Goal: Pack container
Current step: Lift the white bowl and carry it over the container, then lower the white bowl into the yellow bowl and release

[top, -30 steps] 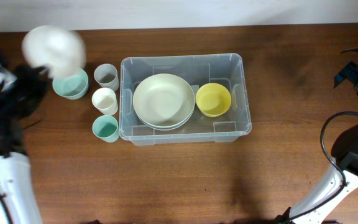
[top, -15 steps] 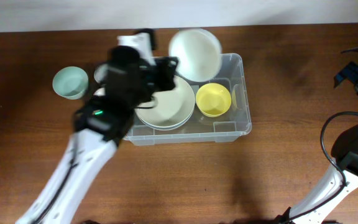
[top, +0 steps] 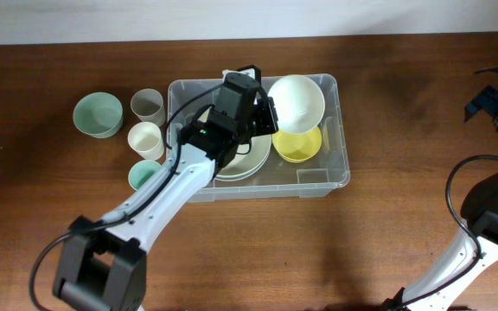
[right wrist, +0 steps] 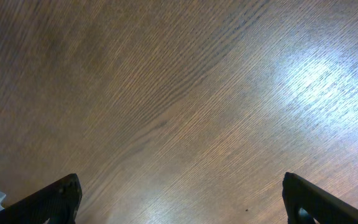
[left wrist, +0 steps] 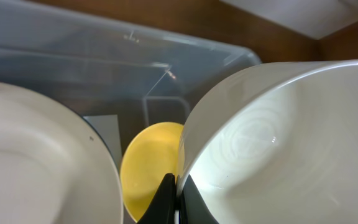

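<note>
The clear container (top: 335,177) stands mid-table and holds a stack of cream plates (top: 247,162) and a yellow bowl (top: 301,147). My left gripper (top: 271,117) is shut on the rim of a white bowl (top: 296,99) and holds it over the container's right part, above the yellow bowl. In the left wrist view the fingers (left wrist: 176,198) pinch the white bowl (left wrist: 278,143), with the yellow bowl (left wrist: 151,165) and a plate (left wrist: 39,155) below. My right gripper (right wrist: 182,196) is open over bare wood at the far right.
Left of the container stand a teal bowl (top: 97,114), a grey cup (top: 147,106), a cream cup (top: 145,138) and a teal cup (top: 143,175). Cables and the right arm (top: 491,207) occupy the right edge.
My left arm carried the white bowl from the far left across the table to above the container's right side and lowered it towards the yellow bowl. The right arm has not moved.
</note>
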{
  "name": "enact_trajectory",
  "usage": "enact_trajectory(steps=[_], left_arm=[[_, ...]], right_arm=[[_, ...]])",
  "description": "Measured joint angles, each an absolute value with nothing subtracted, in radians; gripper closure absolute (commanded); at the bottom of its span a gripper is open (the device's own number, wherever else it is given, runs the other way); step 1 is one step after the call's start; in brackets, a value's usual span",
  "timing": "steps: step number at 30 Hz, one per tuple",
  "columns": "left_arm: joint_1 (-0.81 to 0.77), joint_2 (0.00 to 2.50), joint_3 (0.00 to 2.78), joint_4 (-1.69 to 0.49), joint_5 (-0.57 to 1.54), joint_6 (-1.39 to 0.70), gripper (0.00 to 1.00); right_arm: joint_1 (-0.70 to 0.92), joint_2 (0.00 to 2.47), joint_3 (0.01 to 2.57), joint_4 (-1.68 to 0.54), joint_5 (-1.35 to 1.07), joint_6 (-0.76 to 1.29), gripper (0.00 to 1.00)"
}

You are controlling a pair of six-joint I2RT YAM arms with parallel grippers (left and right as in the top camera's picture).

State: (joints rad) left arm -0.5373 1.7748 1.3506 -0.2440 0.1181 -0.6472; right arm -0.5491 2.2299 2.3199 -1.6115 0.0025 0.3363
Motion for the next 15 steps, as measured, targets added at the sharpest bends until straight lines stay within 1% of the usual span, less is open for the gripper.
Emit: enact_trajectory(steps=[15], left_arm=[[-0.554, 1.897, 1.351, -0.258, 0.118, -0.647, 0.99]], right_arm=[[-0.549, 2.230, 2.320, -1.612, 0.002, 0.337, 0.01]])
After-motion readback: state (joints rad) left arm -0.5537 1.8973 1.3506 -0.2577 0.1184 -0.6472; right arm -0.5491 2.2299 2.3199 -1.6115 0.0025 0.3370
